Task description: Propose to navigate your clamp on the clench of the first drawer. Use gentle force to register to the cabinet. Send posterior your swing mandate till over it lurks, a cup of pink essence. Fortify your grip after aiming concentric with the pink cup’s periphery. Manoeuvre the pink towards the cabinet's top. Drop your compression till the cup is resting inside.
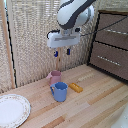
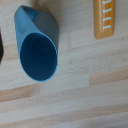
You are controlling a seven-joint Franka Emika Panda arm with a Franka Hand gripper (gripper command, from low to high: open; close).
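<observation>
Overhead, the white arm's small dark-blue-fingered claw (image 1: 62,51) is hanging with fingers apart, gripping nothing, above the pale wooden desk, where a small dusty-pink mug (image 1: 54,76) sits beside a blue mug (image 1: 60,91). Ideally it should descend centred over the pink rim, avoiding the blue one.
</observation>
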